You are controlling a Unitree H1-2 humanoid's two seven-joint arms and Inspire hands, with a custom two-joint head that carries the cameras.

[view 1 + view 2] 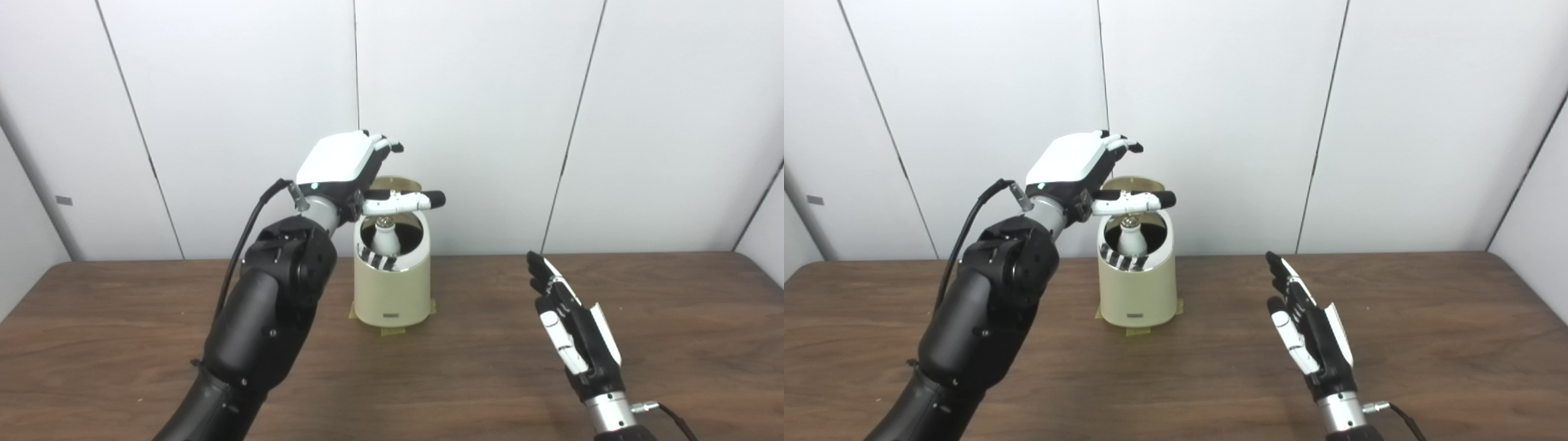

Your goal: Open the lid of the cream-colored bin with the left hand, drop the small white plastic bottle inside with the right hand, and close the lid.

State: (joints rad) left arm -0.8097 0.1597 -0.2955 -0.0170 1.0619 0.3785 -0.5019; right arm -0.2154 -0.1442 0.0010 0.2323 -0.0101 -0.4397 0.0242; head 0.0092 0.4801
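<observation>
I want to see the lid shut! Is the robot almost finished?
Nearly. The bottle already stands inside the bin, and the right robot hand is empty and open above the table. The left robot hand is up by the raised lid. Only closing it is left.

The cream-colored bin (1137,294) stands on the wooden table (1427,318) with its lid (1134,183) tipped up at the back. The small white bottle (1131,240) sits upright inside. The left hand (1078,165) hovers over the opening, thumb stretched across it. The right hand (1311,334) waits empty, fingers apart, well to the bin's right.
</observation>
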